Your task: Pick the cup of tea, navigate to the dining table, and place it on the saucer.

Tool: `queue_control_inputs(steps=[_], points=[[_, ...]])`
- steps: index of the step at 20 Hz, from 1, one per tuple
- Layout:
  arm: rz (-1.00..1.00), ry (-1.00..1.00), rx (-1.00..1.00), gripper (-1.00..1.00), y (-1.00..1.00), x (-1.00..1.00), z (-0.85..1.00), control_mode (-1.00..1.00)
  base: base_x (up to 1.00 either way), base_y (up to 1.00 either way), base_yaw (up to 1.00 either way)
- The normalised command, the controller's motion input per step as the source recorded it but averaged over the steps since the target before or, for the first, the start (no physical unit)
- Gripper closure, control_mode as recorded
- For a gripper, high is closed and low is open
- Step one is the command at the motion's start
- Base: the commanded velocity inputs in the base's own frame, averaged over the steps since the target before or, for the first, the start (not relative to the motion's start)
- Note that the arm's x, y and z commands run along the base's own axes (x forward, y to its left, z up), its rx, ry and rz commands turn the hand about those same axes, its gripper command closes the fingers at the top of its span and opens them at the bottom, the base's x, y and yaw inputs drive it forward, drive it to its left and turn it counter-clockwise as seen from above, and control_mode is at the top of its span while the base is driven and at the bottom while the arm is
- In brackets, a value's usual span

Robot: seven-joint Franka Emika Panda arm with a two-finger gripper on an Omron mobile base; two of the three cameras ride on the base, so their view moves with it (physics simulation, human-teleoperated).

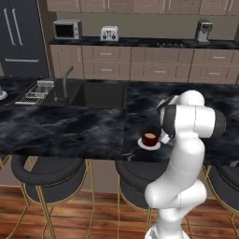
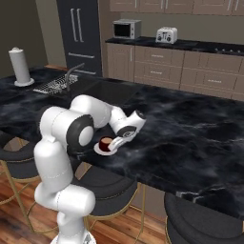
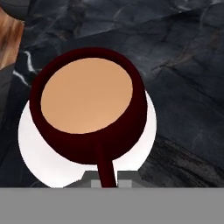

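Observation:
The dark maroon cup of tea [image 3: 87,100], full of light brown liquid, is over the white saucer [image 3: 39,153] near the front edge of the black marble dining table [image 3: 183,65]. Whether it rests on the saucer or hangs just above it, I cannot tell. My gripper [image 3: 107,183] is shut on the cup's thin handle, which runs down between the fingertips. In the left base view the cup [image 1: 149,138] and saucer [image 1: 142,145] lie just left of my bent arm. From the right, the hand [image 2: 125,132] reaches down to the cup [image 2: 106,142] on the saucer [image 2: 101,151].
Black stools [image 1: 46,170] stand under the table's near edge. A sink [image 1: 95,93] with a faucet and a dish rack [image 1: 36,91] lie at the far left, and a paper towel roll [image 2: 20,66]. The back counter holds a microwave [image 1: 66,29], toaster [image 1: 109,33] and coffee machine [image 1: 203,31].

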Motion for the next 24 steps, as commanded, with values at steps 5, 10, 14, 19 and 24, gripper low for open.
queue_control_inputs(steps=[5, 10, 14, 19, 24], points=[[0.0, -0.04, -0.07, 1.0, 0.13, 0.0, 0.0, -1.0, 0.0, 0.0, 0.0], [0.0, -0.02, -0.06, 1.0, 0.0, 0.0, -0.02, -1.0, 0.0, 0.0, 0.0], [0.0, -0.02, -0.05, 1.0, 0.0, 0.0, 0.0, -1.0, 0.0, 0.0, 0.0], [0.0, 0.0, -0.02, -1.0, 0.0, 0.0, 0.0, -1.0, 0.0, 0.0, 0.0], [0.0, 0.0, 0.0, -1.0, -0.01, 0.0, 0.01, -1.0, 0.0, 0.0, 0.0]])
